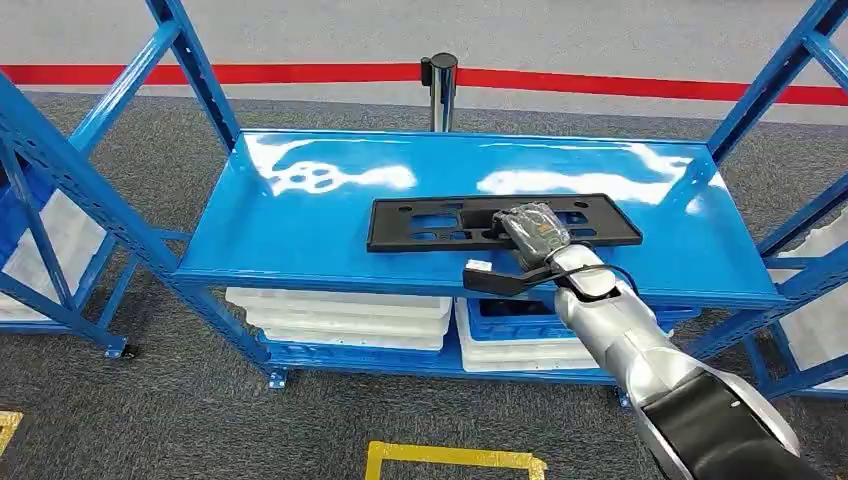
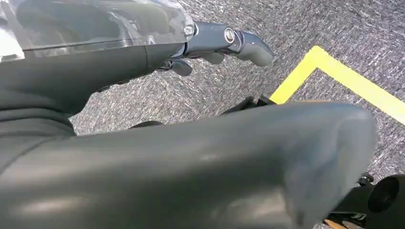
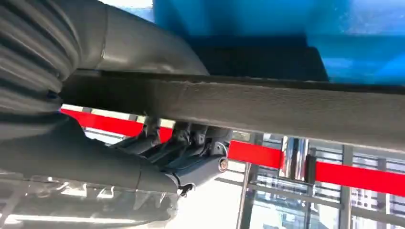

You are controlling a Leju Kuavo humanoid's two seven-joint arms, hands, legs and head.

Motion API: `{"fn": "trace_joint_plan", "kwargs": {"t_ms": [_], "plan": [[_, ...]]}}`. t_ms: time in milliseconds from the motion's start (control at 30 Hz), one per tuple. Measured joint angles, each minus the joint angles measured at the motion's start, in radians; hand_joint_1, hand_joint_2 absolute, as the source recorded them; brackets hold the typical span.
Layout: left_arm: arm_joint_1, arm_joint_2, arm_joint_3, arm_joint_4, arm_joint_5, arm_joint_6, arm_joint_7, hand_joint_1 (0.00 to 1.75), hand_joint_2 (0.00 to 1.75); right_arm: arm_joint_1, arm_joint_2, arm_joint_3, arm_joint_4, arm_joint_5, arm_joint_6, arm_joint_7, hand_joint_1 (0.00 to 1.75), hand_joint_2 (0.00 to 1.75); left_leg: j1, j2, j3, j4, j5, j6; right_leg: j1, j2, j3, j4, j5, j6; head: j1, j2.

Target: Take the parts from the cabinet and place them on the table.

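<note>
- Nearest the camera in the head view, the right arm [image 1: 640, 350] is seen coming in from the lower right, silver with a dark cover at the bottom edge.
- The right robot hand [image 1: 533, 232] is laid over the near edge of a flat black part [image 1: 430, 222], a long plate with cut-outs.
- In the right wrist view, the thick thumb [image 3: 157, 50] is seen on one face of the part's edge [image 3: 286, 107] and the dark fingers [image 3: 191, 143] on the other, so the part looks pinched between them.
- The part is lying flat on the top shelf [image 1: 300, 230] of a blue rack, roughly centred, a bit towards the right.
- White trays [image 1: 340, 312] and a blue bin [image 1: 520, 318] are stacked on the lower shelf.
- A chrome post [image 1: 439, 90] with a red belt [image 1: 250, 73] is standing behind the rack.
- The left robot hand [image 2: 210, 47] is hanging over grey carpet near a yellow floor line [image 2: 344, 81]; nothing is held, and its dark fingers are curled a little but apart.
</note>
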Motion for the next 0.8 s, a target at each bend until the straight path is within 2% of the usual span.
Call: {"fn": "trace_joint_plan", "kwargs": {"t_ms": [267, 400, 500, 700, 800], "plan": [[0.0, 0.0, 0.0, 0.0, 0.008, 0.007, 0.0, 0.0, 0.0, 0.029, -0.004, -0.032, -0.047, 0.009, -0.012, -0.042, 1.75, 1.75, 0.0, 0.0, 0.0, 0.0, 0.0, 0.0, 0.0, 0.0, 0.0, 0.0, 0.0, 0.0, 0.0, 0.0], [0.0, 0.0, 0.0, 0.0, 0.014, 0.011, 0.0, 0.0, 0.0, 0.054, -0.02, -0.06, -0.126, -0.021, -0.063, -0.083, 1.75, 1.75, 0.0, 0.0, 0.0, 0.0, 0.0, 0.0, 0.0, 0.0, 0.0, 0.0, 0.0, 0.0, 0.0, 0.0], [0.0, 0.002, 0.0, 0.0, 0.024, 0.019, -0.001, 0.0, 0.0, 0.087, -0.043, -0.097, -0.255, -0.066, -0.072, -0.094, 1.75, 1.75, 0.0, 0.0, 0.0, 0.0, 0.0, 0.0, 0.0, 0.0, 0.0, 0.0, 0.0, 0.0, 0.0, 0.0], [0.005, 0.009, 0.002, 0.0, 0.045, 0.037, -0.008, 0.0, 0.0, 0.184, -0.103, -0.202, -0.635, -0.133, -0.074, -0.106, 1.75, 1.75, 0.0, -0.001, -0.001, 0.0, 0.0, 0.0, 0.0, -0.001, 0.0, 0.0, -0.001, 0.0, 0.0, 0.0], [0.006, 0.01, 0.002, 0.0, 0.048, 0.041, -0.012, 0.0, 0.0, 0.218, -0.122, -0.237, -0.749, -0.145, -0.09, -0.126, 1.75, 1.75, 0.0, -0.002, -0.001, 0.0, -0.001, 0.001, 0.0, -0.001, 0.0, 0.0, -0.001, 0.0, 0.0, 0.0]]}}
